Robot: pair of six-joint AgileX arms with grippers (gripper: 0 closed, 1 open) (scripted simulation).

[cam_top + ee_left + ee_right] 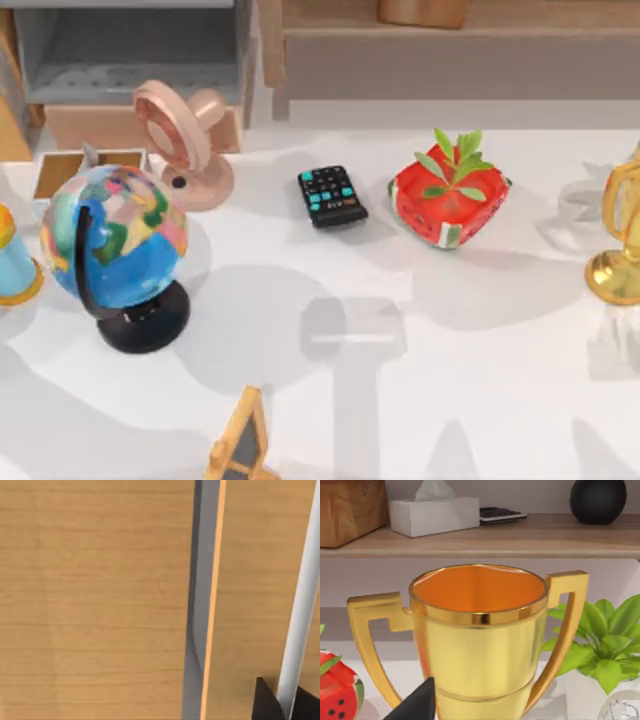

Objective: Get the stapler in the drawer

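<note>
The shallow white-walled box with tan wooden inside (60, 172) sits at the worktop's left, behind the colourful globe (112, 240), looks partly hidden. Can't tell either arm's jaws.

On the desk (400, 400) there is one globe (115, 240), one black remote (332, 195), one watermelon-patterned pot (449, 200), one golden trophy (620, 240), one pink fan (185, 140) and one box (85, 165).
</note>
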